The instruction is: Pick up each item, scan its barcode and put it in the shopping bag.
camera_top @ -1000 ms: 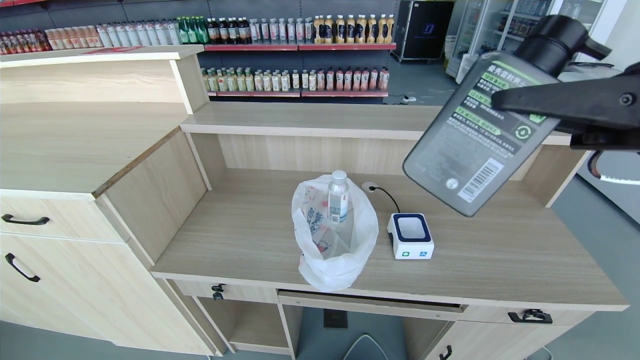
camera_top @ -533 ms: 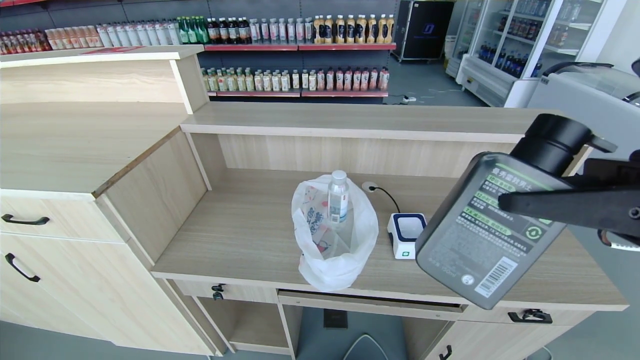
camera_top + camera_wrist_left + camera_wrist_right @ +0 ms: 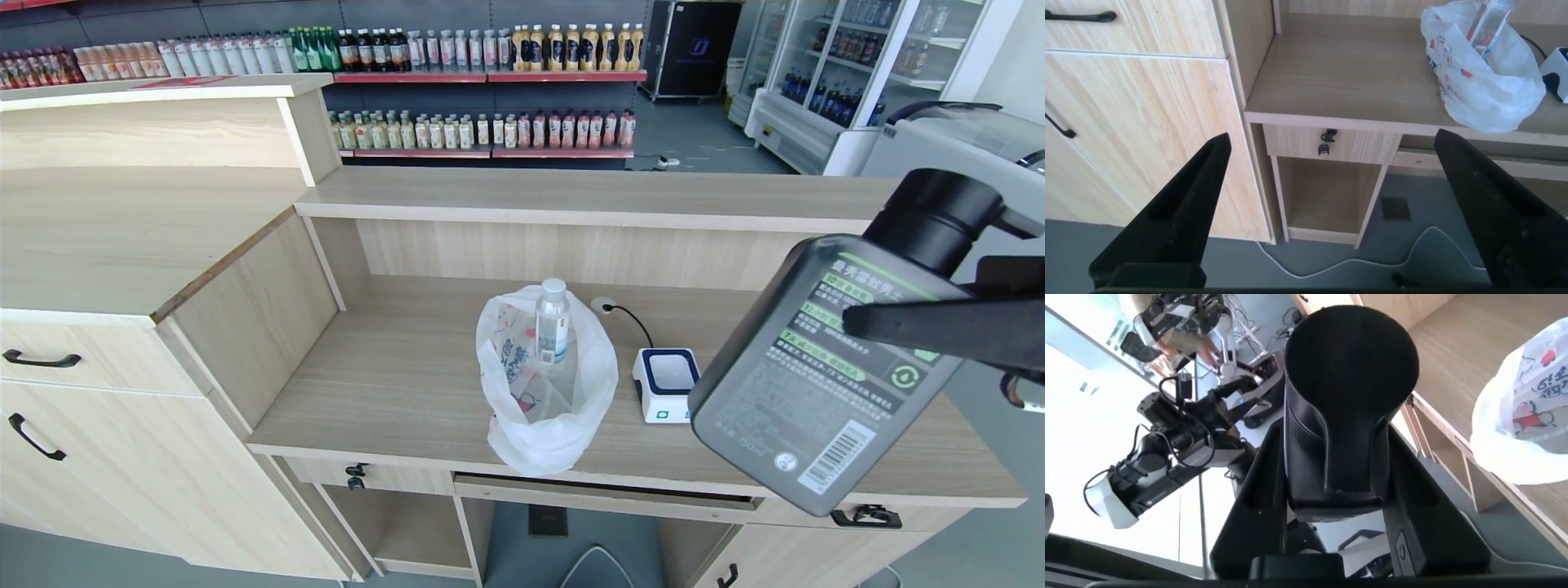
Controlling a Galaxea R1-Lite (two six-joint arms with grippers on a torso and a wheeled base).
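Shop checkout with a light wood tabletop (image 3: pixel 392 384); drink shelves (image 3: pixel 482 49) stand behind.

1. Shopping bag (image 3: pixel 545 408): white plastic, mouth open, standing near the tabletop's front edge. It holds one clear water bottle (image 3: pixel 553 322), upright.
2. Barcode scanner (image 3: pixel 668 384): white and cabled, window facing up, just beside the bag on the robot's right.
3. Pump bottle (image 3: pixel 816 376): dark grey with a black pump head. It is held in the air and tilted, base down toward the scanner, head up toward the robot's right. Its barcode (image 3: pixel 835 457) sits near the base, on the face turned to the head camera, not down at the scanner window.
4. Right gripper (image 3: pixel 865 325): fingers (image 3: pixel 939 327) clamped on the pump bottle's upper body just below the pump head, one lying across the label face.
5. Left gripper (image 3: pixel 1331 139): fingers spread wide, holding nothing, low before the counter's cabinet front on the robot's left.

Status, as judged: scan step for the pump bottle, with one item already bagged. The next move calls for turning the bottle so its barcode faces the scanner window and bringing it over the scanner; bagging follows.
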